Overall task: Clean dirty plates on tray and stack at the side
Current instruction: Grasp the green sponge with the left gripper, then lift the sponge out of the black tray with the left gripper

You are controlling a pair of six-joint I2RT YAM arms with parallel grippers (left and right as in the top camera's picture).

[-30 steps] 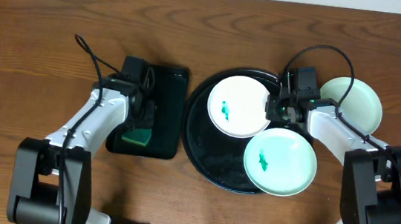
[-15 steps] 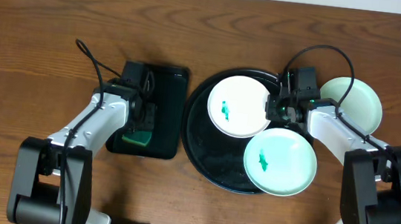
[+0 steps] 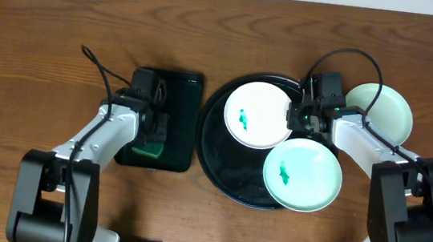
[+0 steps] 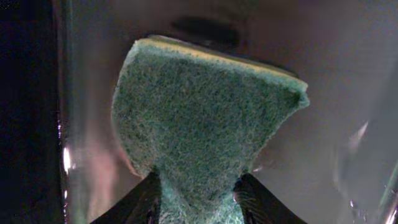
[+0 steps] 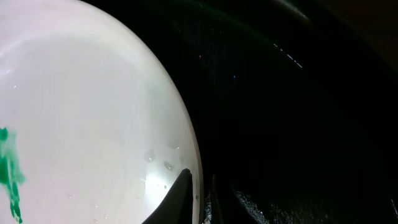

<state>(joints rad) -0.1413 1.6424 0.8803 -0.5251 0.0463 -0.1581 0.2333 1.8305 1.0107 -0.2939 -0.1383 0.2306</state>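
1. Nearest, a smeared mint round plate (image 3: 302, 175) lies at the front of the large round glossy black tray (image 3: 222, 178).
2. The left gripper (image 4: 198, 194) pinches the green scouring sponge (image 4: 205, 118) over the small rectangular black tray (image 3: 185, 94); a firm bite should stop it folding.
3. The right gripper (image 5: 198, 196) is clamped on the rim of the round white plate (image 5: 87, 112) at the tray's back; steadying it helps the wipe.
4. Farthest, a pale round plate (image 3: 380, 110) sits on the wooden table (image 3: 48, 39) beside the tray.
5. No writing seems readable; the wrist views are dim.
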